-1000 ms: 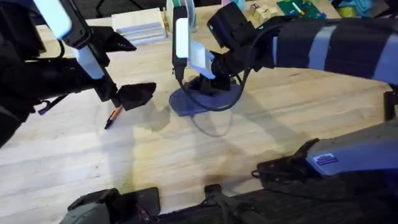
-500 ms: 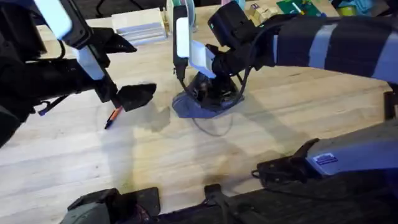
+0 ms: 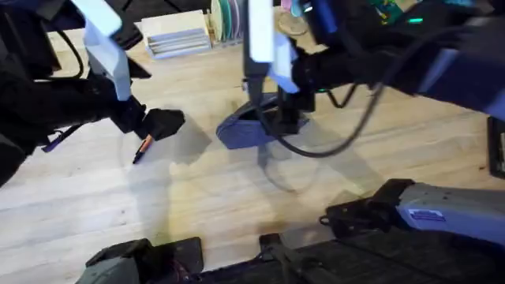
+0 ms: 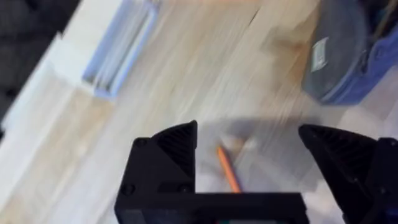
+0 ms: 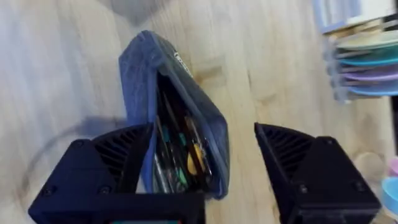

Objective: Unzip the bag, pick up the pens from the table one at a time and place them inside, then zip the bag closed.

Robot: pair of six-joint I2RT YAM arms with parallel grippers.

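Worktop (image 3: pixel 197 205) planks of light wood carry everything. Both dark arms reach in over it: the left arm from the left side, the right arm across the far middle, trailing a black cable (image 3: pixel 331 146) that loops over the boards beside the bag. A white slatted box (image 3: pixel 175 39) and a rack of coloured discs (image 3: pixel 229 17) stand at the far edge, behind the arms. The blue-grey bag (image 3: pixel 245 130) lies near the centre, unzipped; the right wrist view shows pens already inside its mouth (image 5: pixel 183 149). The right gripper (image 5: pixel 205 168) hangs just above that opening with its fingers spread wide, holding nothing. The left gripper (image 4: pixel 249 162) is high over the boards, also spread wide and empty, with the orange pen (image 3: pixel 143 147) lying on the table below it, well apart from the bag.
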